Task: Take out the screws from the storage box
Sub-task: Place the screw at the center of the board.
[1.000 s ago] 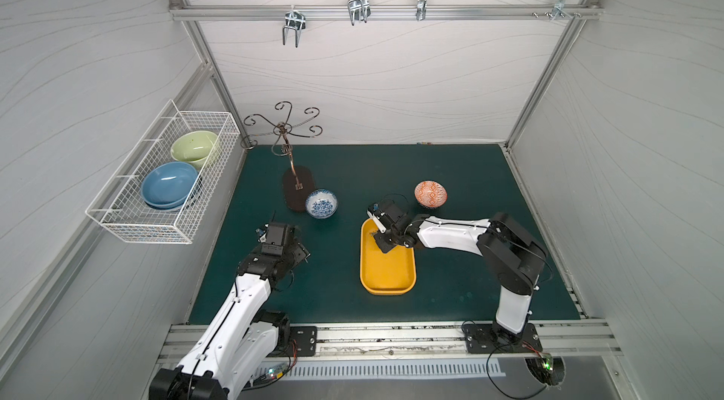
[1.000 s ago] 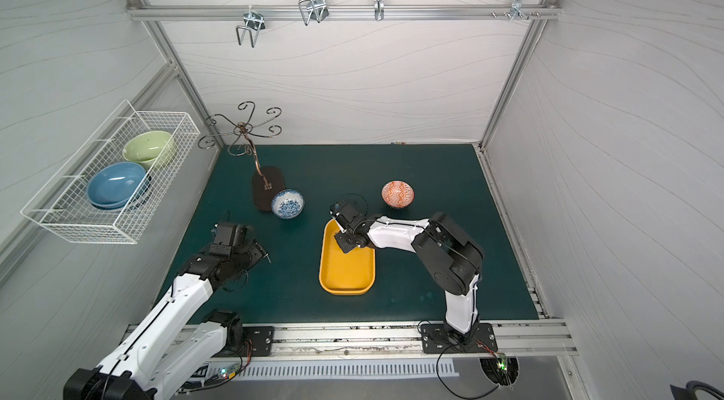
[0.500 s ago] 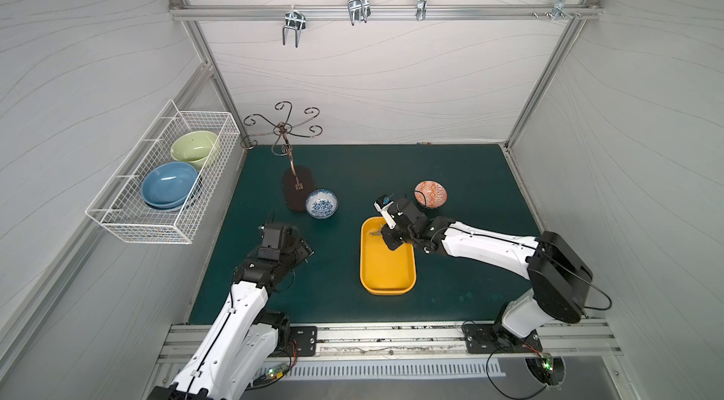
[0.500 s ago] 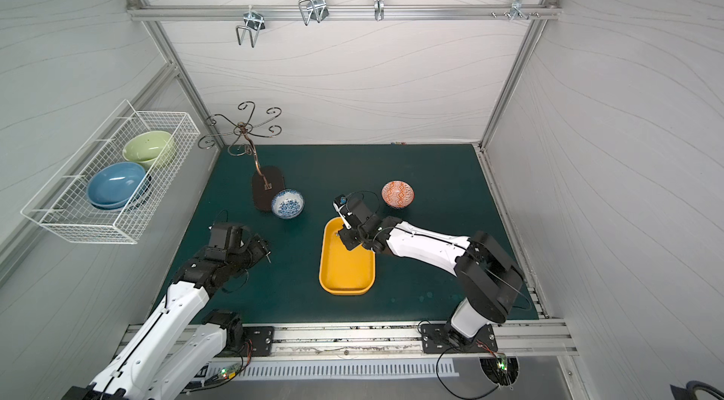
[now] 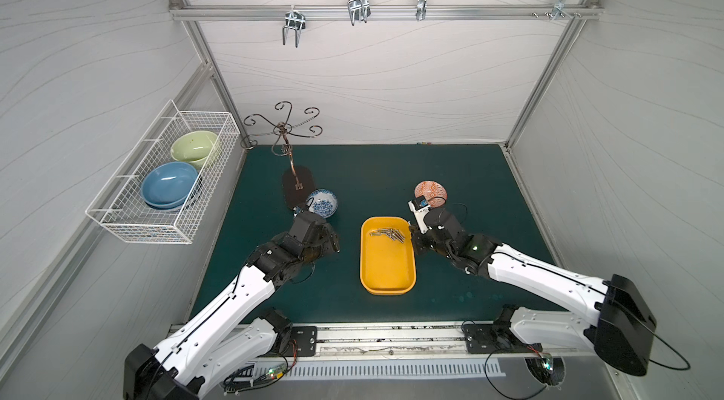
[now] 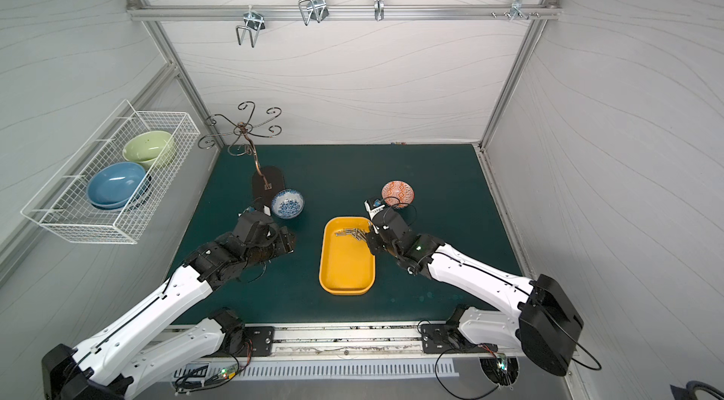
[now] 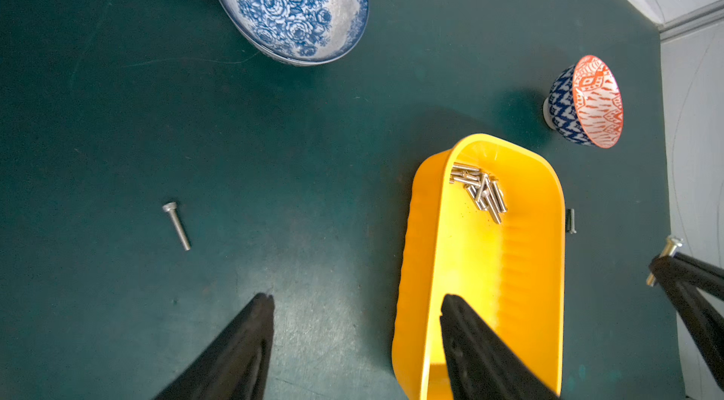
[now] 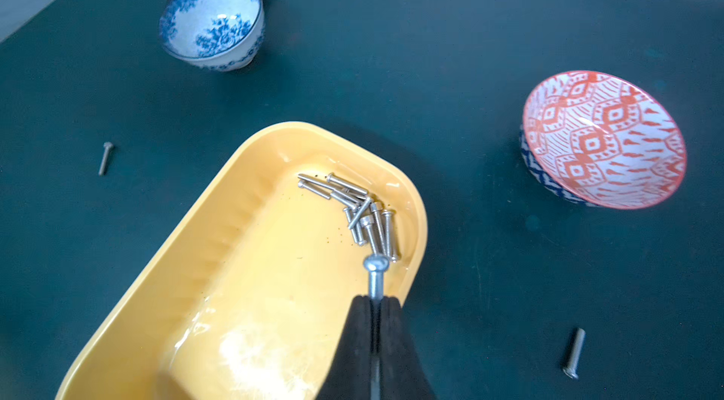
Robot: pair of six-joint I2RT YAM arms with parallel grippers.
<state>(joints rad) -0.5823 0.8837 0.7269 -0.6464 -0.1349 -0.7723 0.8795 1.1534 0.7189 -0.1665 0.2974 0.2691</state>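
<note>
In both top views the yellow storage box (image 5: 386, 272) lay mid-mat, its long axis running 12 to 6 o'clock. The screws (image 5: 388, 234) were heaped in its 1 o'clock corner. A blue floral bowl (image 5: 322, 203) stood at 11 o'clock from the box and a red patterned bowl (image 5: 431, 192) at 1 o'clock. The left gripper (image 5: 333, 240) hovered at the box's 9 o'clock side and the right gripper (image 5: 411, 230) at its 2 o'clock rim.

In the left wrist view, the left gripper's jaws stood wide apart with nothing between them, one finger over the green mat (image 7: 117, 104) and one over the box. A loose screw (image 7: 177, 225) lay on the mat, well apart from the box on its blue-bowl side. A darker screw (image 7: 571, 220) lay just beside the opposite long wall.

In the right wrist view, the right gripper's fingers were pinched together on the shank of a held screw (image 8: 376, 272). Its head pointed outward, above the box near the heap.
</note>
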